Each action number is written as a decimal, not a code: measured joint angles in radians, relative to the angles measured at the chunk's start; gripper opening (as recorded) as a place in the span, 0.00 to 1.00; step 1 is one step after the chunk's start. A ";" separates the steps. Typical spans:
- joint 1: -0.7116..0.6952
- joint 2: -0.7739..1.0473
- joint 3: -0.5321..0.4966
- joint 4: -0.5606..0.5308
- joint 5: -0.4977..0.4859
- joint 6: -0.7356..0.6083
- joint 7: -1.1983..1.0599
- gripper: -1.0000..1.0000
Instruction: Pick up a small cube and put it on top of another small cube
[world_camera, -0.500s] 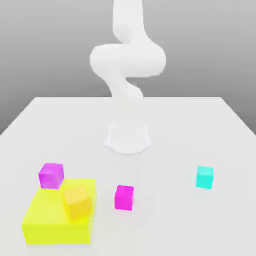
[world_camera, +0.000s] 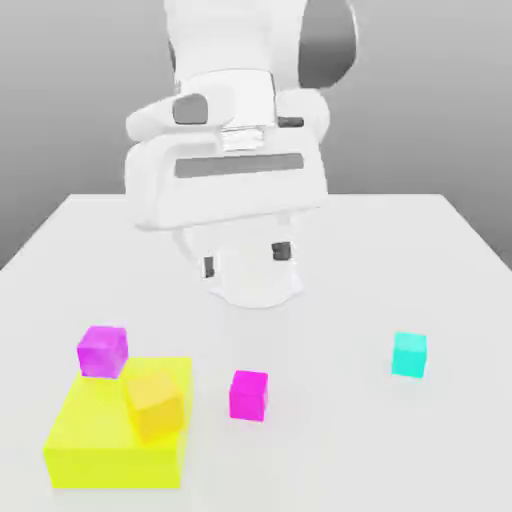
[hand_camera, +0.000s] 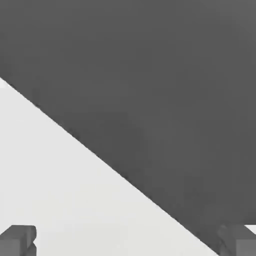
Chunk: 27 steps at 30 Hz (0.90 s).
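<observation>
On the white table, a spread, empty claw hangs above five coloured blocks.

From the exterior view's left: a violet cube sits at the back corner of a large yellow block, an orange cube rests tilted on that block's top, the small hot-pink cube lies alone on the table just beside the yellow block, and a cyan cube stands well apart toward the exterior view's right. The arm's white hand hides its own base and most of the two dark fingertips. The hand view gives those fingers wide apart at opposite corners, both cut off by the edge, over bare table and grey background, with nothing between them.
</observation>
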 joint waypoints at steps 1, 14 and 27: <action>0.013 0.027 -0.011 -0.023 0.000 0.021 -0.051 0.50; 0.059 0.280 -0.063 -0.227 -0.079 0.236 -0.494 0.50; 0.027 0.411 0.023 -0.177 0.166 0.324 -0.687 0.50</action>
